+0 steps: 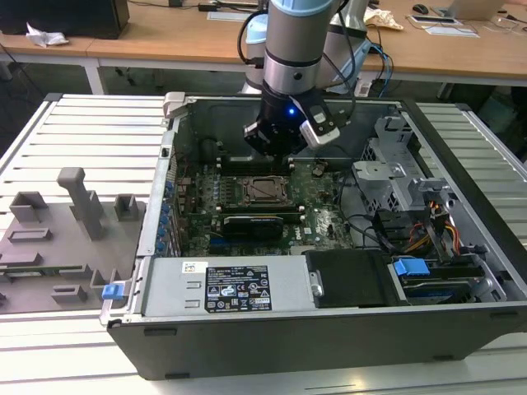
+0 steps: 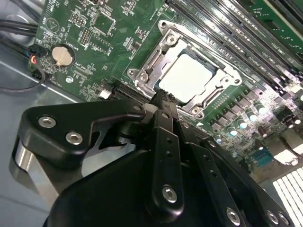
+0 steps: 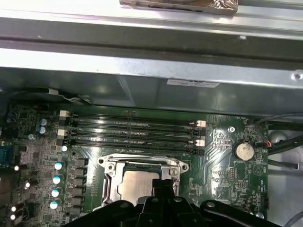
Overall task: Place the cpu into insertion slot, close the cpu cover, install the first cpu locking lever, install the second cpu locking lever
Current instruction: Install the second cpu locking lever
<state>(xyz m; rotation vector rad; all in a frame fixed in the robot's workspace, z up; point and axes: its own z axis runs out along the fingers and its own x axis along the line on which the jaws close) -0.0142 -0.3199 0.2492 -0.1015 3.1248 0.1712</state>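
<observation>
Pressed together and empty, my gripper (image 2: 163,97) hung just above the cpu (image 2: 189,78), seated under its cpu cover (image 2: 147,71), mid-motherboard (image 2: 85,42).

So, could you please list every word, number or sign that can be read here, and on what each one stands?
No text can be read with certainty.
black label on the power supply, exterior view: print too small.
white sticker beside it: too small.
pale label on the case wall, first wrist view: blurred.
white markings on the motherboard, both wrist views: too small.
cpu: its metal top shows no legible print.
</observation>
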